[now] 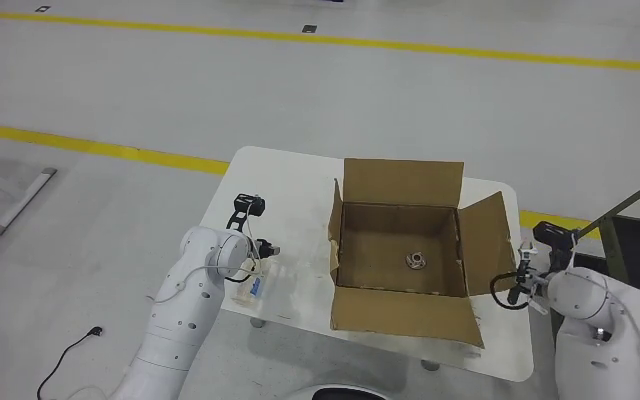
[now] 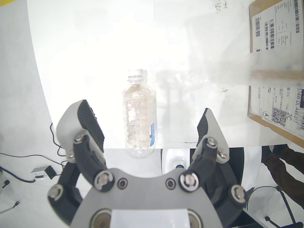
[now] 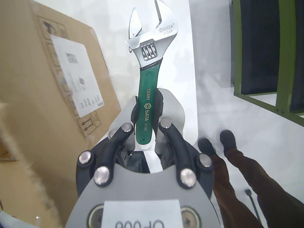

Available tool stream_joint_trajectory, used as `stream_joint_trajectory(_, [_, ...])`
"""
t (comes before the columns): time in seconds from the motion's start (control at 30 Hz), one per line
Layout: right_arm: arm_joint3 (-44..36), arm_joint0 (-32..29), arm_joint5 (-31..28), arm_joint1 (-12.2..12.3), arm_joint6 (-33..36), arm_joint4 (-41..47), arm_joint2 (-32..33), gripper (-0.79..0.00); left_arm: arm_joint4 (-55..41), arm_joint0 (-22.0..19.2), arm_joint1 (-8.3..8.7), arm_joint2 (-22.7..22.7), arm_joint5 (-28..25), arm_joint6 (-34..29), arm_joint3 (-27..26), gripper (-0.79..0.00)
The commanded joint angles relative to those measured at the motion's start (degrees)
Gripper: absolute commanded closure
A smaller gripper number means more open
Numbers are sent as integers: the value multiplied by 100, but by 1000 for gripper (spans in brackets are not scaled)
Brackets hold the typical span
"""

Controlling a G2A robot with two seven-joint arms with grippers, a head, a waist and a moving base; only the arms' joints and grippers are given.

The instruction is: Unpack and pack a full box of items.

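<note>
An open cardboard box [image 1: 400,300] stands mid-table with a small round item [image 1: 415,262] on its floor. A clear, capped plastic bottle [image 2: 140,115] lies on the white table [image 1: 290,190] near its front left edge, base slightly past the edge. My left gripper [image 2: 146,117] is open around the bottle, its fingers well clear of it on both sides. Right of the box, my right gripper [image 3: 147,110] is shut on the green handle of an adjustable wrench [image 3: 152,48], whose steel head points away from the wrist.
The box's flaps are folded outward; one labelled flap [image 2: 275,24] is near the left gripper, another [image 3: 35,72] beside the right gripper. A green metal frame [image 3: 282,48] stands off the table's right side. A person's legs [image 3: 237,167] are on the floor there.
</note>
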Motion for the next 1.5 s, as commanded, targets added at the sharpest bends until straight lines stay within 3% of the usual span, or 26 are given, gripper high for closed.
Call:
stream_joint_trajectory(0.0, [219, -139, -24, 0, -18, -86, -97, 0, 0, 0, 0, 0, 0, 0, 0, -785])
stream_joint_trajectory(0.53, [835, -519, -306, 14, -168, -602, -778, 0, 0, 0, 0, 0, 0, 0, 0, -785])
stream_joint_trajectory(1.0, [1085, -679, -378, 30, -327, -837, -978, 0, 0, 0, 0, 0, 0, 0, 0, -785])
stream_joint_trajectory(1.17, [1055, -673, -367, 40, -309, -848, -955, -311, 0, 0, 0, 0, 0, 0, 0, -785])
stream_joint_trajectory(1.37, [988, -654, -396, 55, -283, -803, -900, -369, 0, 0, 0, 0, 0, 0, 0, -785])
stream_joint_trajectory(1.47, [847, -625, -331, 64, -307, -759, -806, -360, 0, 0, 0, 0, 0, 0, 0, -785])
